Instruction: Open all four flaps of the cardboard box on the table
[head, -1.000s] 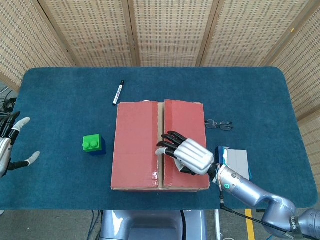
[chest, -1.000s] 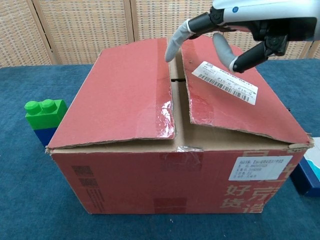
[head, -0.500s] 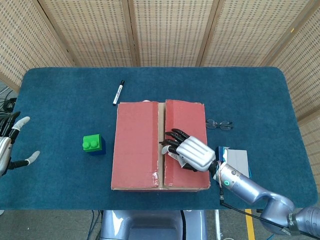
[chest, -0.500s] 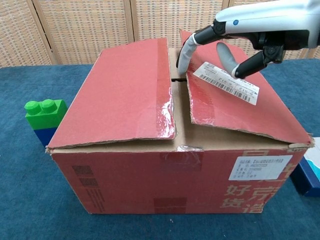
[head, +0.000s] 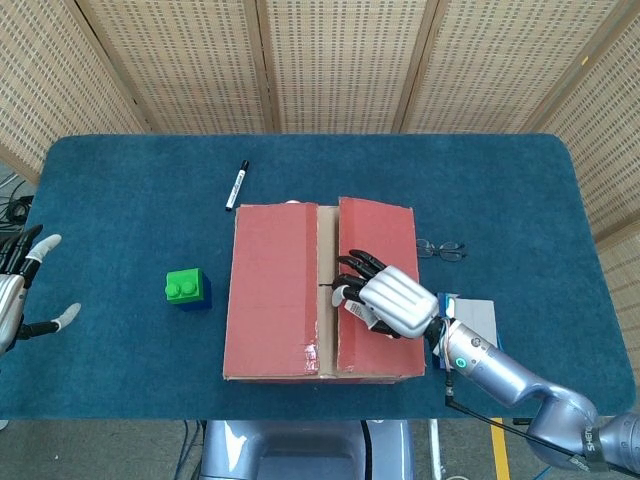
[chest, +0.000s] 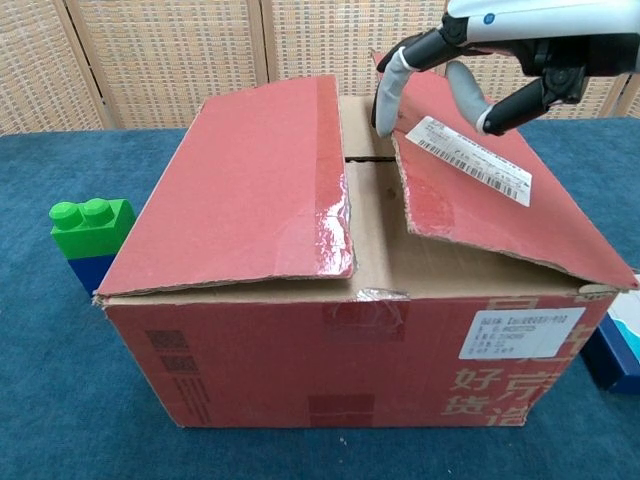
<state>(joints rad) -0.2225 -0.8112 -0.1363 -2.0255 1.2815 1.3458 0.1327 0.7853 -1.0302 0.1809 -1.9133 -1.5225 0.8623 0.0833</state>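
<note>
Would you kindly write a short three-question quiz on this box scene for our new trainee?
1. True or false: the right hand has fingers at the inner edge of the right flap.
2. Which lies nearest the marker? A) glasses B) cardboard box C) green block
3. Fill in: the left hand holds ____.

Key: 1 true; 2 B; 3 nothing.
</note>
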